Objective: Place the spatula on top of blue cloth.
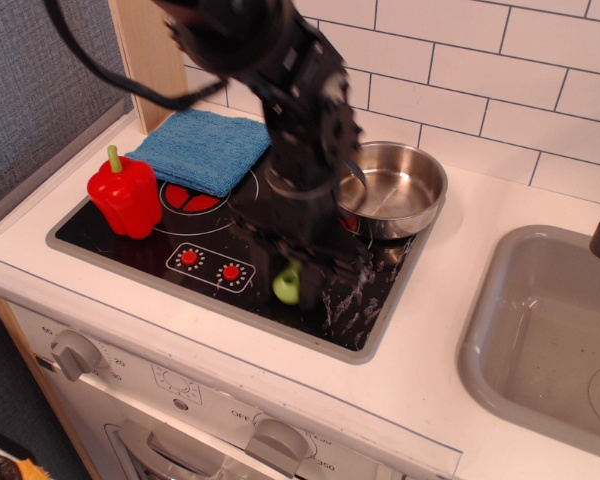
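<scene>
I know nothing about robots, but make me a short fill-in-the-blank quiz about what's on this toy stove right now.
1. The blue cloth lies at the stovetop's back-left corner, behind the red ____.
2. The spatula shows only its ____-coloured handle beneath the gripper.
3. The steel pan holds ____.
4. To the right of the stovetop is a grey ____.

Missing words: pepper; green; nothing; sink
</scene>
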Controlling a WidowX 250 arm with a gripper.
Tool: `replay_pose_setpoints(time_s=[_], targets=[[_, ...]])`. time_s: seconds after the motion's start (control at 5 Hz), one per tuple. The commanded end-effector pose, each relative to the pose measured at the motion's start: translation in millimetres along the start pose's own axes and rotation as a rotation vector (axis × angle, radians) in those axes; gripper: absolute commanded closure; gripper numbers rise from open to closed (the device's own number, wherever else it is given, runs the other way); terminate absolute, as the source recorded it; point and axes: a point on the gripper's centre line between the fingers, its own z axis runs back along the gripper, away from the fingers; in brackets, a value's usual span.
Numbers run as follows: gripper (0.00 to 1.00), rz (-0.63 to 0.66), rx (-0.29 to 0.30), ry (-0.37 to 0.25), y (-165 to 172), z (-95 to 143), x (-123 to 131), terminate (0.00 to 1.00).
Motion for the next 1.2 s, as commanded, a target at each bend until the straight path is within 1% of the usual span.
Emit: replay_pose_setpoints(time_s=[0.0, 0.2, 0.4, 0.6, 0.8, 1.0], targets=[[1.0, -0.134, -0.007, -0.067, 70.6, 77.5, 47.3, 0.0], [1.0, -0.134, -0.011, -0.044, 116.6, 74.9, 58.4, 0.0], [1.0, -0.134, -0.007, -0.011, 148.1, 60.9, 65.1, 0.0], [1.0, -0.161, -0.005, 0.022, 161.0, 42.7, 69.3, 0.0], [1.0, -0.18, 0.028, 0.04, 167.8, 22.9, 76.5, 0.0], [1.0, -0.192, 0.041, 0.032, 176.9, 8.0, 86.0, 0.0]])
